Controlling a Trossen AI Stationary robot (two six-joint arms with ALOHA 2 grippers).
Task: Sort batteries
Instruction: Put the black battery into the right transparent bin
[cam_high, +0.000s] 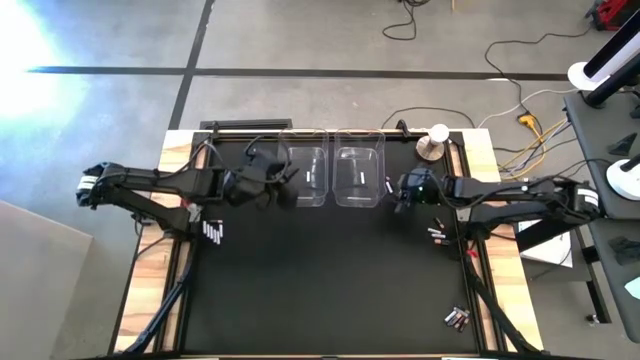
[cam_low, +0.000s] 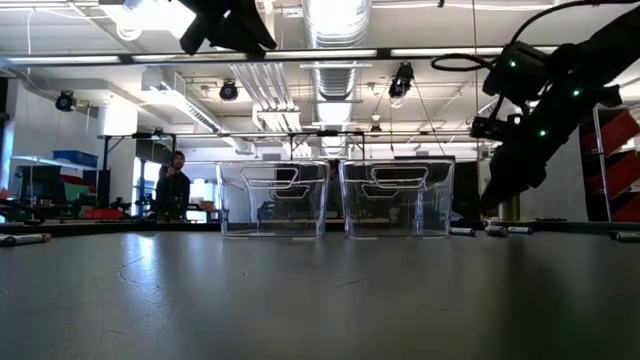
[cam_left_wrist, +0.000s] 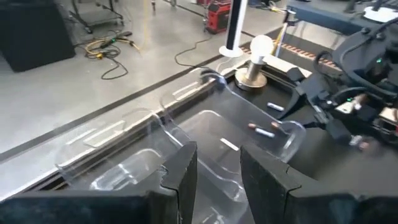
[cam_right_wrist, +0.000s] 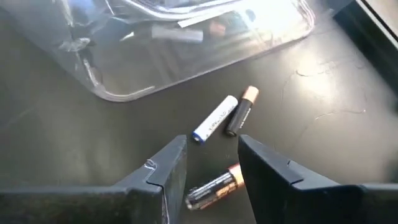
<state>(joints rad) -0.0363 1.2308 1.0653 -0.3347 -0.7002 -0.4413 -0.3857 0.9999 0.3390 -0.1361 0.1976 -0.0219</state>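
Two clear bins stand side by side at the table's far middle, the left bin (cam_high: 305, 175) and the right bin (cam_high: 358, 175). My left gripper (cam_left_wrist: 217, 180) hangs open above the left bin with nothing between its fingers. My right gripper (cam_right_wrist: 211, 171) is open and low over the table, just right of the right bin. A dark battery with a copper end (cam_right_wrist: 214, 185) lies on the table between its fingertips. Just beyond lie a white battery (cam_right_wrist: 214, 118) and another dark battery (cam_right_wrist: 239, 112). A few batteries (cam_left_wrist: 261, 129) lie inside the right bin.
More batteries lie in small heaps at the table's left (cam_high: 212, 232), right (cam_high: 437, 234) and near right corner (cam_high: 456, 318). A round knob object (cam_high: 435, 142) stands at the far right. A person (cam_low: 175, 185) stands in the room beyond the table.
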